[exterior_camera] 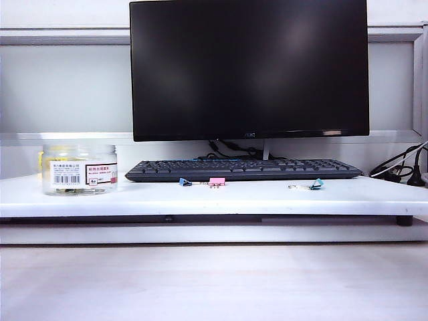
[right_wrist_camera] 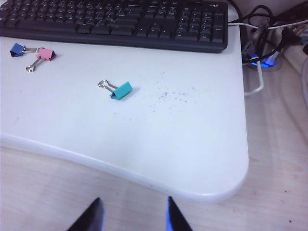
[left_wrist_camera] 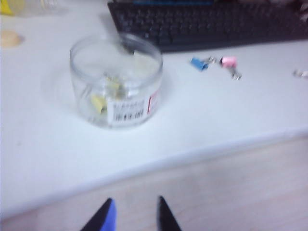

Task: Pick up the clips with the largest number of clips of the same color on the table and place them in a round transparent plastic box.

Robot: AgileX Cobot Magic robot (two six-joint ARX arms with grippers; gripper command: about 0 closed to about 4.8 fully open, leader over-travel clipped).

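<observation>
Round transparent plastic box [exterior_camera: 79,169] sits on the far-left of the white shelf [exterior_camera: 221,199], left of the keyboard [exterior_camera: 244,169]. Yellow clips [left_wrist_camera: 99,103] lie inside it. Blue clip [exterior_camera: 185,182] touches the pink clip [exterior_camera: 217,181] near the keyboard's front edge; teal clip [exterior_camera: 315,184] sits to the right. Left gripper [left_wrist_camera: 134,216] and right gripper [right_wrist_camera: 133,214] are both over the wood desk, nearer than the shelf, fingers apart, empty.

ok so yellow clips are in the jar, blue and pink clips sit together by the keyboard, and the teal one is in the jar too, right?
Not the teal one. The teal clip lies loose on the white desk, apart from the blue clip and pink clip by the keyboard, as the right wrist view shows. The yellow clips are in the jar. Both end effectors are open and empty.
</observation>
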